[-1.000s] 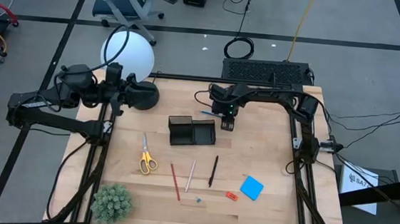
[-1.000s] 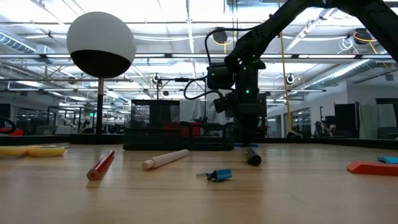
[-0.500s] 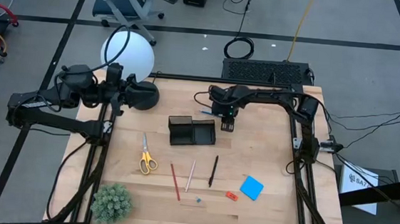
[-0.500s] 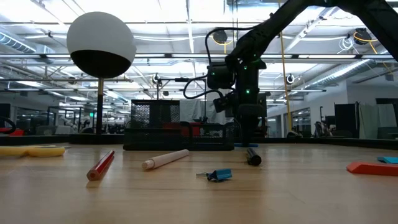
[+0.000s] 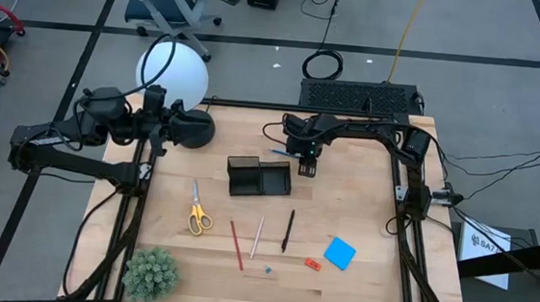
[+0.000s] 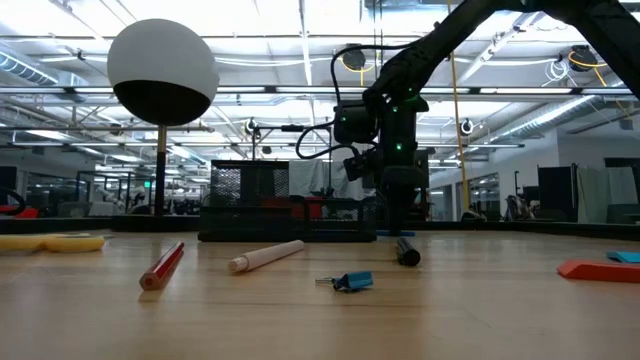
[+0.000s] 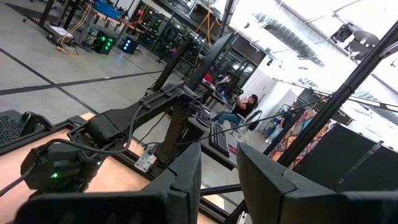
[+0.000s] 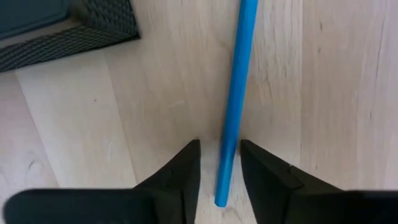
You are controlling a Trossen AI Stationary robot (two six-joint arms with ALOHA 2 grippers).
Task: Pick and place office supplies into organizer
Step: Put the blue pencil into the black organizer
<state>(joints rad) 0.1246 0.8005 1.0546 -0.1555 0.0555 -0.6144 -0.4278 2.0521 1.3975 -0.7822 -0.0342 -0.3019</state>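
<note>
A blue pen (image 8: 239,74) lies flat on the table just behind the black organizer (image 5: 258,177), which rests on its base. My right gripper (image 8: 221,168) points straight down over the pen's end, one finger on each side; it also shows in the high view (image 5: 306,165). Yellow-handled scissors (image 5: 197,210), a red pencil (image 5: 236,245), a pale pencil (image 5: 257,237), a black pen (image 5: 288,230), a blue note pad (image 5: 340,253) and a red-orange piece (image 5: 312,264) lie flat nearer the front. My left gripper (image 7: 219,174) waits raised at the far left, open and empty. My right gripper straddles the blue pen near its end (image 8: 225,180) from above, fingers across it. A strip of table shows between the pen and one finger (image 8: 186,168). Whether the other finger (image 8: 261,171) touches the pen I cannot tell. The pen lies flat on the table.
A white globe lamp (image 5: 173,74) with a round black base (image 5: 193,128) stands at the far left corner, beside my left arm. A green plant (image 5: 151,273) sits at the near left corner. A small blue clip (image 5: 267,269) lies by the pencils.
</note>
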